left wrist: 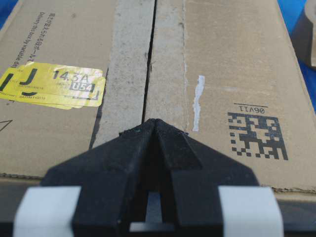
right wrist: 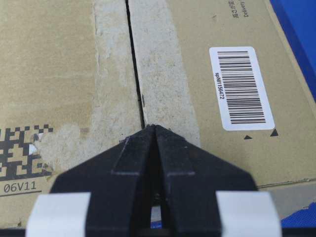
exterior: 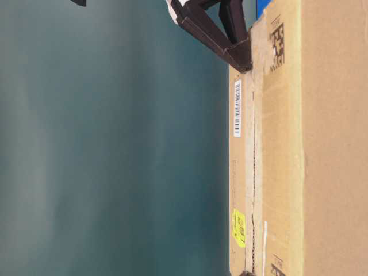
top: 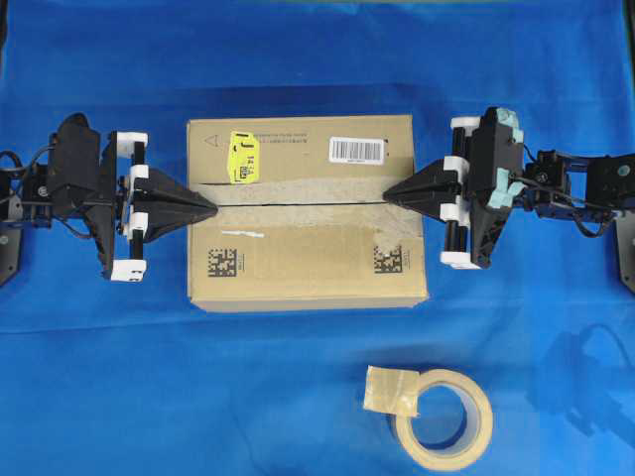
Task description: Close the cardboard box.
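The brown corrugated cardboard box (top: 308, 213) lies flat-topped on the blue cloth (top: 198, 387), its rough, tape-scarred flaps meeting along a dark middle seam. The left claw (top: 211, 207) and right claw (top: 389, 194), both pressed together into black wedges, touch that seam's opposite ends.

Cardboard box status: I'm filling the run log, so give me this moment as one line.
box: flaps down, thin seam gap | left end effector: shut, tip at seam | right end effector: shut, tip at seam | tape roll: untouched
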